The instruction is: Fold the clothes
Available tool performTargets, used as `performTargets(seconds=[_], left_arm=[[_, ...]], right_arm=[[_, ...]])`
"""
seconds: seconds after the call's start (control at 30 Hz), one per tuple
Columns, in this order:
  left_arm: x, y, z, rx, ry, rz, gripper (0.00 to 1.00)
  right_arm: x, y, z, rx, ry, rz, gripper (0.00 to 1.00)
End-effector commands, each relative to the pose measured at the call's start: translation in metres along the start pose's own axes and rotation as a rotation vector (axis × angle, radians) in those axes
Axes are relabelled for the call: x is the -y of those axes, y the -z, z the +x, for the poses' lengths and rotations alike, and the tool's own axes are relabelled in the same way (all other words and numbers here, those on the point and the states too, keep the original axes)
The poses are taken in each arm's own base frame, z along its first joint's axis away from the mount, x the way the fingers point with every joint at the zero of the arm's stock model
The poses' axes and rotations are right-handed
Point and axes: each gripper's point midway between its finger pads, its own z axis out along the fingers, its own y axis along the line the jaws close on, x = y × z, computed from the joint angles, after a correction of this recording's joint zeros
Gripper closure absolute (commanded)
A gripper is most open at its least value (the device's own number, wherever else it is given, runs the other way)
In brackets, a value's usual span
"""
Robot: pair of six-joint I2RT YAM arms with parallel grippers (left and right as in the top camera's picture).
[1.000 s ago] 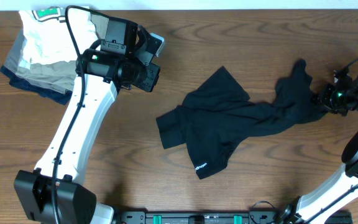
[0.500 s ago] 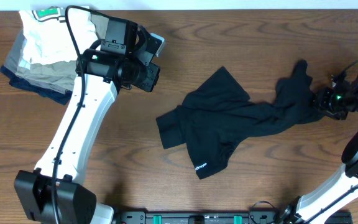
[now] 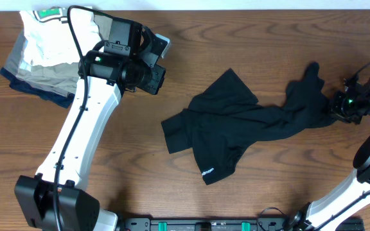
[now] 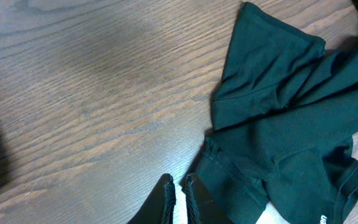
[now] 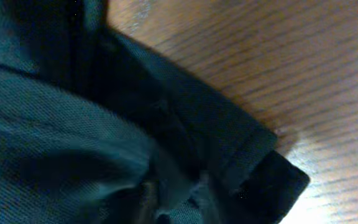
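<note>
The clothes (image 3: 236, 128), a black soft garment with a small white logo (image 3: 207, 172), lie spread and crumpled across the middle and right of the wooden table. My right gripper (image 3: 334, 102) is at the garment's far right end. In the right wrist view black cloth (image 5: 73, 137) fills the frame and bunches between the jaws of that gripper (image 5: 176, 199), which is closing on it. My left gripper (image 3: 161, 48) hangs over bare wood up and left of the garment. Its fingers (image 4: 179, 186) are shut on nothing, beside the garment's edge (image 4: 278, 124).
A pile of folded white, khaki and navy garments (image 3: 40, 58) sits at the table's back left corner. The left arm (image 3: 82, 128) slants across the left half of the table. Bare wood (image 3: 288, 186) lies in front of the black garment.
The right gripper nudged slightly left, then back right at the garment's end, and the cloth there shifted a little. The left arm has not moved.
</note>
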Motion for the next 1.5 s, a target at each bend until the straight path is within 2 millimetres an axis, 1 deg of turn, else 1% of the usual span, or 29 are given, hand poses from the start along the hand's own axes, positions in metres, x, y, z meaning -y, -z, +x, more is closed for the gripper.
performTargets(seconds=[0.0, 0.03, 0.13, 0.2, 0.3, 0.37, 0.5, 0.57, 0.67, 0.8, 0.9, 0.97, 1.13, 1.17, 1.23, 1.3, 1.37, 1.47], left_arm=[[-0.002, -0.001, -0.001, -0.001, -0.008, -0.011, 0.9], [-0.002, -0.001, -0.001, -0.001, -0.009, -0.012, 0.9], [-0.002, -0.001, -0.001, -0.001, -0.009, -0.012, 0.9], [-0.002, -0.001, -0.001, -0.001, -0.008, -0.011, 0.89], [-0.002, -0.001, -0.001, -0.001, -0.008, -0.011, 0.9], [-0.002, -0.001, -0.001, -0.001, -0.008, -0.011, 0.9], [-0.002, -0.001, -0.001, -0.002, -0.008, -0.011, 0.9], [-0.002, -0.001, -0.001, -0.002, -0.007, -0.011, 0.9], [-0.001, -0.001, 0.0, -0.008, -0.006, -0.009, 0.9], [0.002, -0.001, 0.009, -0.04, 0.009, 0.004, 0.9], [0.013, -0.003, 0.022, -0.098, 0.006, 0.03, 0.9], [0.026, -0.004, 0.035, -0.153, -0.008, 0.053, 0.89], [0.074, -0.009, 0.063, -0.28, -0.091, 0.122, 0.83], [0.085, -0.01, 0.069, -0.302, -0.115, 0.136, 0.78], [0.106, -0.015, 0.084, -0.35, -0.166, 0.164, 0.74], [0.124, -0.021, 0.101, -0.401, -0.187, 0.182, 0.72], [0.135, -0.028, 0.118, -0.447, -0.157, 0.18, 0.72], [0.143, -0.04, 0.135, -0.486, -0.069, 0.162, 0.72]], right_arm=[[0.0, 0.006, -0.003, 0.022, -0.002, 0.009, 0.94], [0.0, 0.006, -0.005, 0.028, -0.011, 0.007, 0.99], [-0.006, 0.009, -0.012, 0.049, -0.016, -0.024, 0.99], [-0.012, 0.016, -0.02, 0.069, -0.01, -0.053, 0.99], [-0.023, 0.035, -0.035, 0.093, -0.001, -0.091, 0.99], [-0.034, 0.052, -0.045, 0.107, 0.01, -0.117, 0.99], [-0.054, 0.083, -0.059, 0.123, 0.039, -0.134, 0.99], [-0.062, 0.095, -0.065, 0.136, 0.055, -0.133, 0.99], [-0.069, 0.107, -0.078, 0.182, 0.065, -0.133, 0.99], [-0.07, 0.114, -0.1, 0.269, 0.045, -0.132, 0.99], [-0.075, 0.115, -0.107, 0.296, 0.058, -0.136, 0.99], [-0.08, 0.114, -0.107, 0.295, 0.069, -0.138, 0.99], [-0.088, 0.11, -0.105, 0.288, 0.087, -0.129, 0.99], [-0.089, 0.11, -0.105, 0.285, 0.09, -0.13, 0.99], [-0.091, 0.109, -0.104, 0.281, 0.093, -0.131, 0.99], [-0.091, 0.109, -0.102, 0.276, 0.092, -0.131, 0.99], [-0.091, 0.108, -0.101, 0.269, 0.09, -0.129, 0.99], [-0.089, 0.108, -0.099, 0.262, 0.086, -0.118, 0.99]])
